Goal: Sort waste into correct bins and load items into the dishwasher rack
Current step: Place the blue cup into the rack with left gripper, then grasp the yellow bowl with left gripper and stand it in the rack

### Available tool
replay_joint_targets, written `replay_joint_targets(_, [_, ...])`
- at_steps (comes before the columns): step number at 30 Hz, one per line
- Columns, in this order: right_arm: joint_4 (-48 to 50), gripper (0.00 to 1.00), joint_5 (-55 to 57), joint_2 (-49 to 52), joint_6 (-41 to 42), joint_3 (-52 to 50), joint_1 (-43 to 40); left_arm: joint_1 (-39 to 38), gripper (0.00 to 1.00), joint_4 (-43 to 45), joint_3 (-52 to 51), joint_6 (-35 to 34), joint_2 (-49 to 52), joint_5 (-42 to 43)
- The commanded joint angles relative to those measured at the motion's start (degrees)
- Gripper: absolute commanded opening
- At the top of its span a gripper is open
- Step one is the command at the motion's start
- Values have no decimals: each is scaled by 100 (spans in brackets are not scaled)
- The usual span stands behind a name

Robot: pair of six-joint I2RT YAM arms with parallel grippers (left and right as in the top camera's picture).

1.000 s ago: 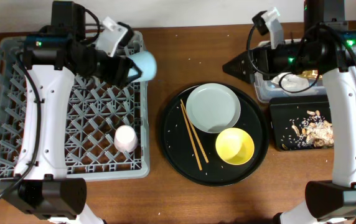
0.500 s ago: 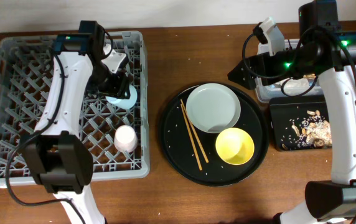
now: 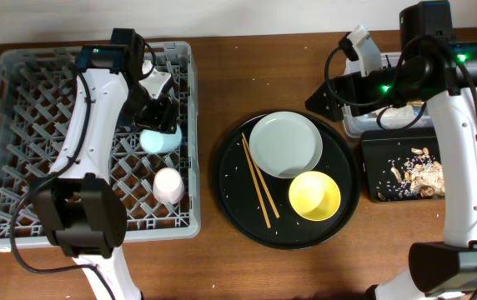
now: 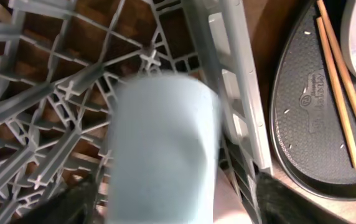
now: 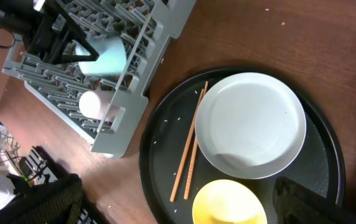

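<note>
The light-blue cup [image 3: 160,140] is in the grey dishwasher rack [image 3: 47,158] near its right side, blurred in the left wrist view [image 4: 162,149]. My left gripper [image 3: 158,115] hovers just over it, its fingers [image 4: 178,208] spread wider than the cup, with a gap on the right. The pink cup [image 3: 168,185] stands in the rack nearer the front. My right gripper [image 3: 326,93] is open and empty above the round tray's far right; its fingers [image 5: 175,186] frame the grey-green plate [image 5: 251,124], yellow bowl [image 5: 228,202] and chopsticks [image 5: 189,146].
The plate, bowl and chopsticks lie on a large round black tray [image 3: 230,196]. A clear tub [image 3: 364,127] with white tissue sits at the far right, partly hidden by the right arm. A shallow black tray [image 3: 376,154] in front of it holds food scraps [image 3: 418,173].
My left arm carried the light-blue cup from the rack's far right corner down into the rack; the cup now sits lower among the pegs. The right arm has barely moved.
</note>
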Motion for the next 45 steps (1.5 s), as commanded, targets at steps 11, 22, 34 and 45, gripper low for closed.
replay_joint_targets(11, [28,99,50,0,603,-20,-627,-973,96,-1508,2557,11,61,1058])
replay_joint_targets(22, [-654,99,308,-426,1115,57,-3456,-3950,79,1781,-879,-898,101,890])
replay_joint_targets(34, [-686,99,310,-426,1091,57,-3456,-4164,24,2271,-1220,-1456,975,721])
replay_joint_targets(45, [-686,99,310,-426,981,57,-3456,-3353,1,-807,3010,-1408,702,-2122])
